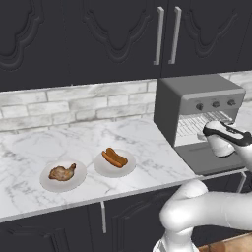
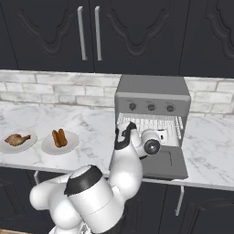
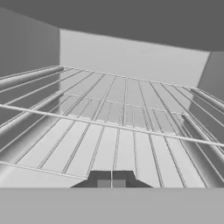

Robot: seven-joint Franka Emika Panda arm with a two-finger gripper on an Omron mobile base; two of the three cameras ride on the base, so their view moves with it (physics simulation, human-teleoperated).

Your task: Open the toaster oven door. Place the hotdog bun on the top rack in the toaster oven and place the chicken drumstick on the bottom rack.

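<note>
Toaster oven [image 2: 152,93] sits at the back of the marble counter [image 1: 142,142], near its right end in the left base view, under dark wall cabinets [image 1: 118,34] w/ 2 bar handles. 3 dark knobs [image 2: 151,107] on its front panel. Toaster oven door [image 2: 170,163] is folded down flat, lying over the counter's front edge; cavity open.

Gripper [image 3: 111,180] is at the oven mouth, fingertips pressed together, nothing between them. Hand view looks along a silver wire rack [image 3: 118,131] toward the oven's back wall, w/ the fingertips just above the rack's front edge. Can't tell if this is the top or bottom rack. Rack wires [image 1: 194,123] also show in the opening from the left base view, behind the white hand.

Hotdog bun [image 1: 114,158] lies on a white plate [image 1: 126,168] near the counter's front edge, well left of the oven. Chicken drumstick [image 1: 62,172] lies on a 2nd white plate [image 1: 49,183], just left of the bun's plate, also by the front edge. The 2 plates are close together; the rims don't touch.
</note>
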